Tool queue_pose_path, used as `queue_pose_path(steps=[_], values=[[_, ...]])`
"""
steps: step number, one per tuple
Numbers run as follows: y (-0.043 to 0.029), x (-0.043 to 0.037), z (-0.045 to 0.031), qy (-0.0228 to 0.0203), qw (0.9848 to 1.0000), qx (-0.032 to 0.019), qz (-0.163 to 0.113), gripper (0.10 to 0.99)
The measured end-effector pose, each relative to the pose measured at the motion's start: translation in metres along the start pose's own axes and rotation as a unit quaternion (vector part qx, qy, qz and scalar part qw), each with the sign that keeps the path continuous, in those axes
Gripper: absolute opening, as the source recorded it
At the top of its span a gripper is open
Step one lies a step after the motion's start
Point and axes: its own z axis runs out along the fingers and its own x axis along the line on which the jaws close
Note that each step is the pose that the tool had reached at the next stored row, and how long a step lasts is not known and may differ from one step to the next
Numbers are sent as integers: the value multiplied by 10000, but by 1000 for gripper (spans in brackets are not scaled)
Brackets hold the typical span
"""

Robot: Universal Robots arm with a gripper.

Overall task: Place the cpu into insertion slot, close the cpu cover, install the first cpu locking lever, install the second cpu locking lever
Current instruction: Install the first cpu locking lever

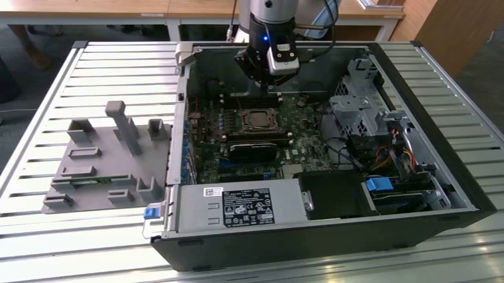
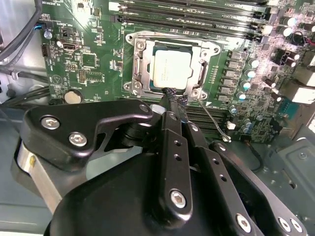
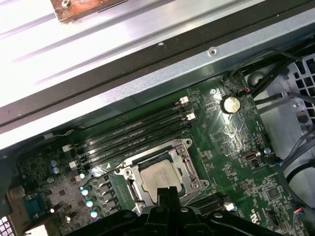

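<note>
The cpu (image 2: 171, 69) (image 3: 158, 176) lies flat in the insertion slot (image 1: 258, 119) on the green board, its silver face up. The cpu cover (image 2: 140, 64) (image 3: 189, 167) lies down around it, framing the chip. A thin metal locking lever (image 2: 214, 123) (image 3: 98, 171) sticks out from one socket corner, its free end off the board. My gripper (image 2: 174, 104) (image 3: 167, 192) (image 1: 267, 88) hovers above the socket's edge nearest the long memory slots. Its fingertips are shut together with nothing between them and do not touch the cover.
Long black memory slots (image 3: 133, 130) run beside the socket. The open case holds a power supply (image 1: 236, 207) at the front, a drive cage (image 1: 358, 112) and cables (image 1: 393, 156) at the exterior view's right. A grey parts fixture (image 1: 102, 159) stands outside on the slatted table.
</note>
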Motion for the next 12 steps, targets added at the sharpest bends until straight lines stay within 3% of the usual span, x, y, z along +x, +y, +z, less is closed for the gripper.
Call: queue_pose_path(steps=[12], values=[[-3, 0, 0, 9, 9995, -2, -322, 106]])
